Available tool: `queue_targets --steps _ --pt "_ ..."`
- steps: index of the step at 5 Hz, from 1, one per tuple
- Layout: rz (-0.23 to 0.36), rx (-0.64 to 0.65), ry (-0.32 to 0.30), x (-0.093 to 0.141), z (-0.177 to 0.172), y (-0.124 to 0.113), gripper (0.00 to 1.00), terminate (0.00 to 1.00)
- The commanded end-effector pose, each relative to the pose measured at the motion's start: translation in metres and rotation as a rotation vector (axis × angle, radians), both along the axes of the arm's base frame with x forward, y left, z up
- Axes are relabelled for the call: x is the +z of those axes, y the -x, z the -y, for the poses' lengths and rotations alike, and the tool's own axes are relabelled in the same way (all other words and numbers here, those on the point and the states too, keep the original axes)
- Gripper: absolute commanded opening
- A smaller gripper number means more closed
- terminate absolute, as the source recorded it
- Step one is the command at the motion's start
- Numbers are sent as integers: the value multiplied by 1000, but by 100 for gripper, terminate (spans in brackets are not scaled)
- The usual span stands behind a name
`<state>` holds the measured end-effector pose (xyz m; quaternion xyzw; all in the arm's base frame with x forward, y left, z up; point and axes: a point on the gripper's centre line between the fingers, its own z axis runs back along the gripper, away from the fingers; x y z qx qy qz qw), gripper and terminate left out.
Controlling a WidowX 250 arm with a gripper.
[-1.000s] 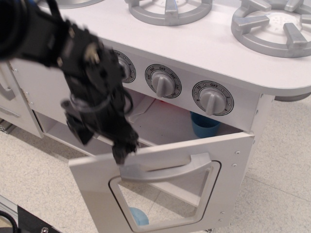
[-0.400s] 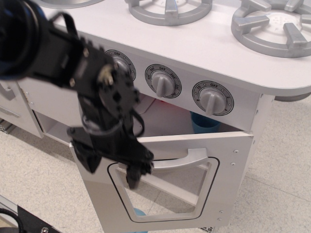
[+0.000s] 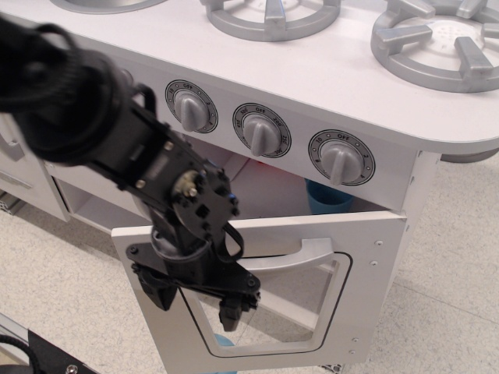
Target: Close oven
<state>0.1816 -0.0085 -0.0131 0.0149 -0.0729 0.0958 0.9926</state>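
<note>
- Speckled pale floor (image 3: 448,257) below and to the right; white toy-kitchen countertop (image 3: 312,70) across the upper part of the view.
- Two grey burner grates partly visible along the top edge: one at top centre (image 3: 269,15), one at top right (image 3: 440,43); round metal basin at top left.
- Three round grey knobs in a row on the front panel: left knob (image 3: 191,107), middle knob (image 3: 261,130), right knob (image 3: 341,158), each ringed by a dial with printed markings.
- One oven (image 3: 273,191) under the knobs, compartment open at the top, with white inner wall visible behind the door's upper edge.
- One oven door (image 3: 366,257), white, tilted out from the compartment, hinged at its right side, upper edge away from the knob panel; gap widest at the left.
- One rounded clear window (image 3: 296,312) in the door, and one horizontal silver-grey bar handle (image 3: 300,255) just above it.
- One blue cup (image 3: 327,201) standing inside the oven at right, seen over the door's top edge; small blue patch at the bottom of the window, too hidden to name.
- One black robot arm (image 3: 86,117) entering from the left, wrist cables looped near the door's upper left corner.
- One gripper (image 3: 199,300) in front of the door's left part, overlapping the window's left edge, below and left of the handle; fingers pointing down, holding nothing visible; open.
- One plain white cabinet (image 3: 23,167) at far left, partly behind the arm.
</note>
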Motion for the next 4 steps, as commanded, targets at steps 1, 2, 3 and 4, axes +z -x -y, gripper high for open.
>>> queue_targets --steps 1,2,3,4 --pt "69 22 -29 0 -7 -41 100 0" --pt "102 22 -34 6 -11 -50 100 0" --pt "115 47 -51 6 -16 -65 100 0" --pt "138 65 -52 9 -19 -76 100 0"
